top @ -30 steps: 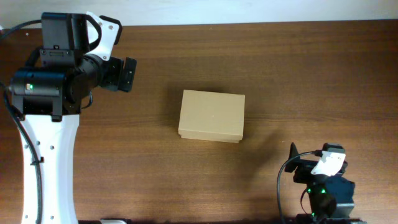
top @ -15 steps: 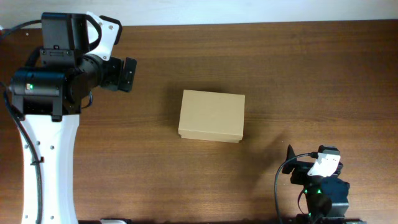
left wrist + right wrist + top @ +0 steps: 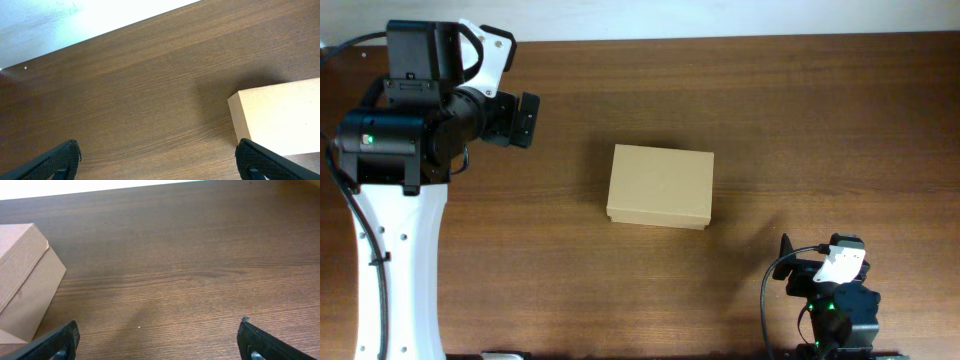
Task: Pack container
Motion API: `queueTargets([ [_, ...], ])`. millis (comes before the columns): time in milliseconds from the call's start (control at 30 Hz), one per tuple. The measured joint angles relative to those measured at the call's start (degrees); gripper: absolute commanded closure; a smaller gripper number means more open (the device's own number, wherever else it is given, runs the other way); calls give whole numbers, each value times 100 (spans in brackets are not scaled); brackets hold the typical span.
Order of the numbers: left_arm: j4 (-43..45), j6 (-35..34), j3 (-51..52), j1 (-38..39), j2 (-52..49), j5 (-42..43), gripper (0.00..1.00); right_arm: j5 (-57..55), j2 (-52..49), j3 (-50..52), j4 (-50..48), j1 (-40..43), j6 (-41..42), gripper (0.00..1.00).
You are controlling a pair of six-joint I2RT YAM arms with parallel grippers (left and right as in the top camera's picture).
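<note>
Nothing readable on the box (image 3: 660, 187): plain tan cardboard on the lid and on every side that shows. The only marks on the gear are small green lights on the arms.

Count: one box, two arms, one dark wood surface (image 3: 800, 110).

The box sits flat on the surface with its lid on top. The left arm (image 3: 410, 130) is well off to the left of the box and slightly past its far edge. The right arm (image 3: 830, 300) is off its near right corner, also apart from it. Neither arm touches the box.

View differences:
- Only the overhead shows the whole lid and both arms at once.
- The left wrist view catches just one end of the box (image 3: 280, 120) at its right edge, with a dark shadow on the wood behind it. The left jaws are spread wide there, one tip in each lower corner, with bare wood between them.
- The right wrist view has the box (image 3: 25, 280) at its left edge. It shows a side wall and the lid's seam line. The right jaws are spread wide too and hold nothing.
</note>
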State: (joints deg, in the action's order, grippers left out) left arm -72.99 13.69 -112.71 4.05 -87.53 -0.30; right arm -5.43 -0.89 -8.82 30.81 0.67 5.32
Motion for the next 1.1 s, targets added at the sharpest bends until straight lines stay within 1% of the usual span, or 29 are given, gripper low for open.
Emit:
queueTargets([
  [333, 0, 0, 7, 0, 70, 2, 1, 0, 0, 0, 0, 0, 2, 1],
  [500, 136, 0, 96, 0, 610, 0, 1, 0, 0, 0, 0, 0, 2, 1],
  [600, 962, 0, 407, 0, 1261, 2, 1, 0, 0, 0, -2, 0, 0, 1],
  [733, 2374, -2, 1268, 0, 2124, 0, 1, -2, 0, 0, -4, 0, 0, 1],
  [800, 3593, 0, 2164, 0, 2704, 0, 1, 2, 0, 0, -2, 0, 2, 1],
  [900, 5132, 0, 3628, -2, 3477, -48, 1, 15, 4, 2, -11, 2, 2, 1],
  [1000, 6417, 0, 5086, -55, 4207, -90, 1, 22, 4, 2, -9, 2, 2, 1],
  [1100, 7469, 0, 6507, -140, 5029, -129, 1, 24, 4, 4, -9, 2, 2, 1],
])
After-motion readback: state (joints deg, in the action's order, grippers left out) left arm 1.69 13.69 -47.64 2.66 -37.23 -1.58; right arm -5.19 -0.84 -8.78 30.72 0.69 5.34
